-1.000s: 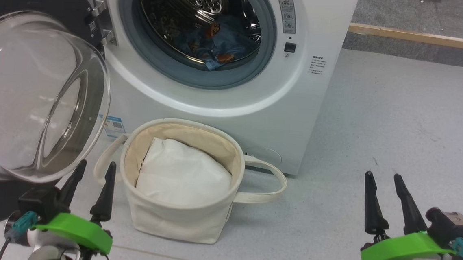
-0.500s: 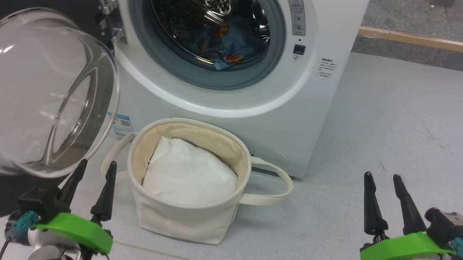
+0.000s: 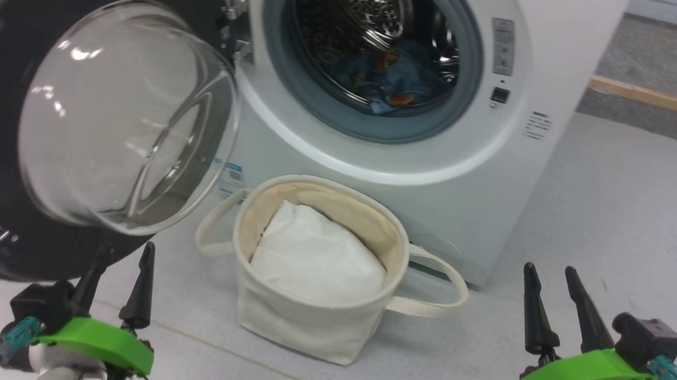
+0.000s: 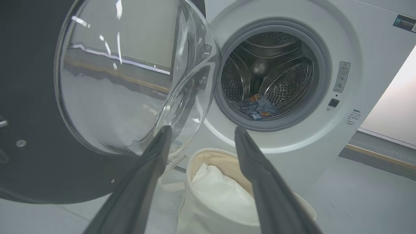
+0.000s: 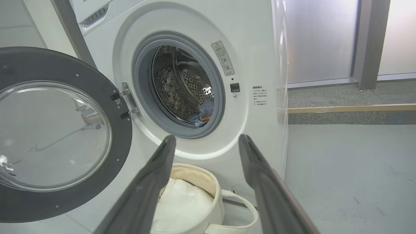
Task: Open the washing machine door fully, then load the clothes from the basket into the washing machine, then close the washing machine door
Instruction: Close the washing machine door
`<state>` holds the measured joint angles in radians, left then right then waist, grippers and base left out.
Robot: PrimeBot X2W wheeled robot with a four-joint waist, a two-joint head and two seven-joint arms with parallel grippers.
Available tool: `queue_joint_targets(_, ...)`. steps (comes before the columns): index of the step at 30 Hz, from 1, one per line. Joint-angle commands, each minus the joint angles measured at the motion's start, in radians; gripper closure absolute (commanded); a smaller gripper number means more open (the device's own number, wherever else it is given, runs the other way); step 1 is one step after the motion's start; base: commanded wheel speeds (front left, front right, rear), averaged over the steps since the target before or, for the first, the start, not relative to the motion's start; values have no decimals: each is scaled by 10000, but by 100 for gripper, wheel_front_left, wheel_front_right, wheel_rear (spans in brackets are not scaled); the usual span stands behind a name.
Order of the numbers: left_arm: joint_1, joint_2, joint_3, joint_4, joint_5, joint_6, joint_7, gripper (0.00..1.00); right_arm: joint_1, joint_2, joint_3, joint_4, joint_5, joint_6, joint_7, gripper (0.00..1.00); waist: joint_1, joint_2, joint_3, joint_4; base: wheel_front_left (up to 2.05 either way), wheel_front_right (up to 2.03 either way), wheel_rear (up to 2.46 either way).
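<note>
Washing machine door [image 3: 111,114] swung wide; clothes [image 3: 394,80] in washing machine [image 3: 376,169] drum, prob. one garment. Basket [image 3: 299,324] in front w/ white bundle [image 3: 316,260]. Left gripper [image 3: 126,248], right gripper [image 3: 549,268]: fingers apart, empty.

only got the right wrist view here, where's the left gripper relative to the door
observer: The left gripper is open and low, its tips just under the door's bottom rim in the head view.
operator: does the basket have a second handle
observer: Yes, the basket has a loop handle on its door side too.
operator: anything on the machine hidden behind the door
observer: A small blue label low on the machine's front.
</note>
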<state>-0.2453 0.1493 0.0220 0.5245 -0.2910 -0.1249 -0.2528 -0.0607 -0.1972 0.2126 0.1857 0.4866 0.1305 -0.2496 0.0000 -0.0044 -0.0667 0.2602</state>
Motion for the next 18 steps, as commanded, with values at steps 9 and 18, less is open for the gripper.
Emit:
queue_joint_targets(9,-294,277,674,-332,277,-45,-90,0,-82,67,247,-215,91,2,-122,0,0,0,-230,1536,0,0,0)
queue_joint_targets(18,-185,284,1398,-1045,497,-8,-90,0,-858,-188,791,13,67,2,-122,0,0,0,165,2167,0,0,0)
